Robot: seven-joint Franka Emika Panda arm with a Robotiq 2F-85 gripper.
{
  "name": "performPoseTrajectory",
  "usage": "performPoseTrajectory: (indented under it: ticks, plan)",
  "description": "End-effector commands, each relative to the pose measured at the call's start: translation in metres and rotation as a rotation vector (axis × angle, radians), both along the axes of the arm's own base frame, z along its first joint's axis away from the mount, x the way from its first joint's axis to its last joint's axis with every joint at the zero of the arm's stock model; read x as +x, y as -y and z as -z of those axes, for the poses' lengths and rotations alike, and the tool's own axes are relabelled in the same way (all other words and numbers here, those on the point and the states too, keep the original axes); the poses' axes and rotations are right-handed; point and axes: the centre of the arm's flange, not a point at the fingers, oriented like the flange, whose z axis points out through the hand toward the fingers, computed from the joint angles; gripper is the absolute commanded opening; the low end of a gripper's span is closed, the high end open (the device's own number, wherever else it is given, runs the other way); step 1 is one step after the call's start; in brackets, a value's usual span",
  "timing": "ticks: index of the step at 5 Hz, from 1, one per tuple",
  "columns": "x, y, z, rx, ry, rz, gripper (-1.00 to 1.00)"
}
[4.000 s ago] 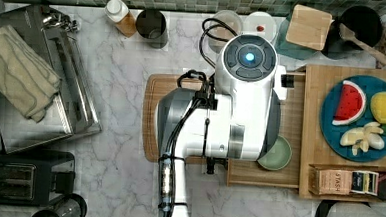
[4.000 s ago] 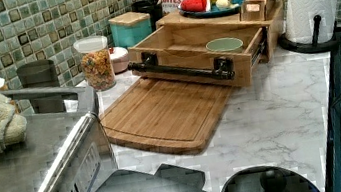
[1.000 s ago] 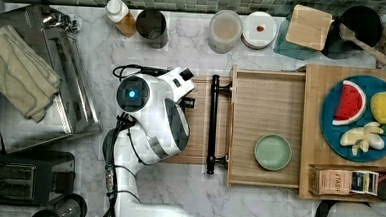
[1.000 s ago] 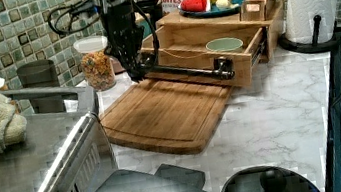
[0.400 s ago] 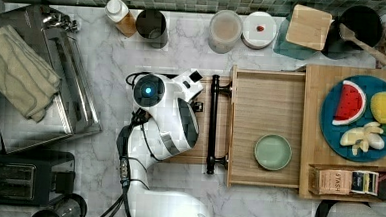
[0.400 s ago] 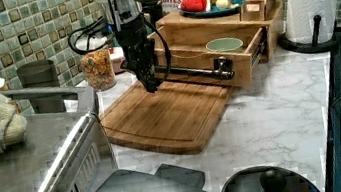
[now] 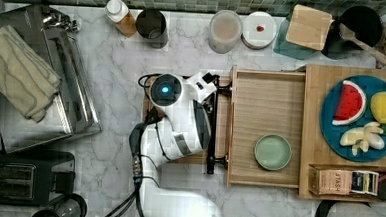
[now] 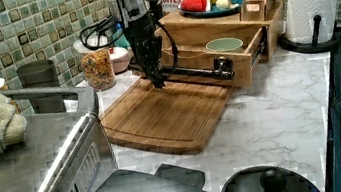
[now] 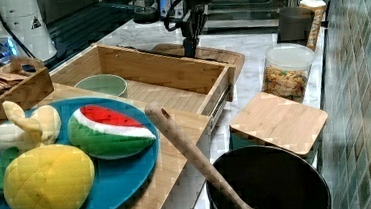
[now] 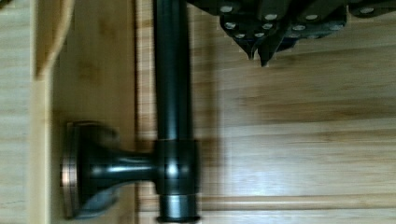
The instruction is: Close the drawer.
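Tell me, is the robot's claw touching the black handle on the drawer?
Apart. In the wrist view, bare wood of the cutting board shows between the shut gripper and the handle of the drawer.

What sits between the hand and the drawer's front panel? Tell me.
The black bar handle. In the wrist view it runs between the shut hand, over the cutting board, and the drawer's front panel.
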Motion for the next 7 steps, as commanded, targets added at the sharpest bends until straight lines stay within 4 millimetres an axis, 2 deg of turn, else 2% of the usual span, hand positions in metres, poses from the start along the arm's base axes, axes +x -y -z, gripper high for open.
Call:
performPoseTrajectory:
  ticks: [1, 4, 6, 7]
  plan:
    - [-0.014, 0.142, -0.036, 0.020, 0.040, 0.061, -1.00]
    - [-0.025, 0.307, -0.049, -0.036, 0.031, 0.062, -1.00]
    - [-0.033, 0.390, -0.070, -0.095, 0.035, 0.022, -1.00]
    - [-0.041, 0.417, -0.075, -0.133, 0.034, 0.044, -1.00]
